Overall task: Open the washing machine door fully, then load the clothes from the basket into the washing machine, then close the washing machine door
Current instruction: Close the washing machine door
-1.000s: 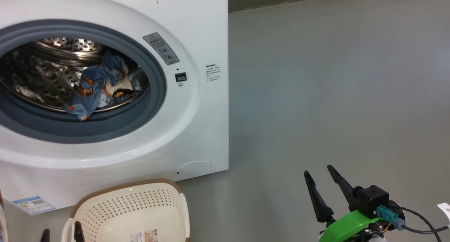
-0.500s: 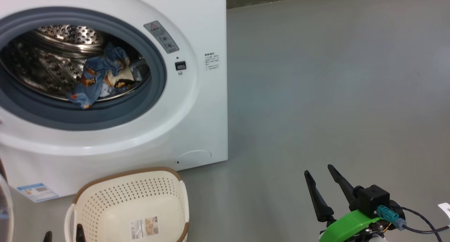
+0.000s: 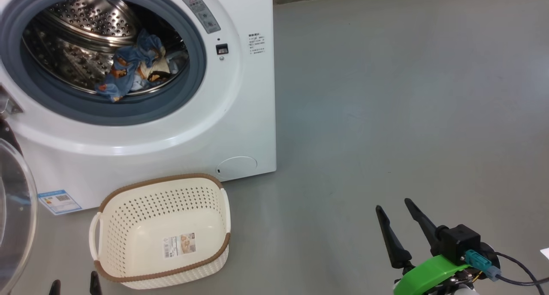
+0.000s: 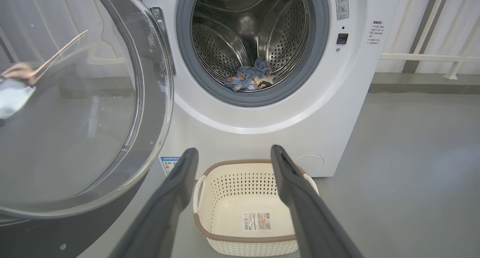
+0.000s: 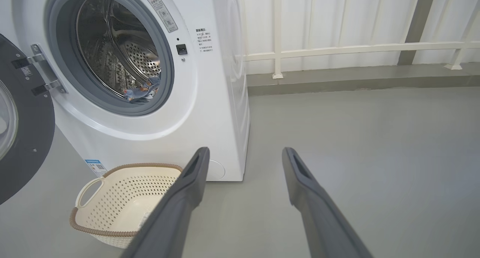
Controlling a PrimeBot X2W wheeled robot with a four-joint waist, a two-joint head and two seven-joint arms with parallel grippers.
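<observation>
Head view: the clothes [image 3: 128, 67] lie in the drum [image 3: 77, 20] of the washing machine [image 3: 240, 115], the basket [image 3: 158, 181] stands empty on the floor [image 3: 386, 93] before it, and the right claw [image 3: 393, 205] hangs at lower right, fingers apart. Left wrist view: the left claw [image 4: 233, 150] is spread wide, the basket beyond it and the washing machine door [image 4: 150, 100] swung open at left. Right wrist view: the right claw gapes over the floor

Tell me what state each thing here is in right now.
washing machine door, open wide.
clothes, lying inside the drum.
basket, upright, empty.
left fingers, apart, holding nothing.
right fingers, apart, holding nothing.
</observation>
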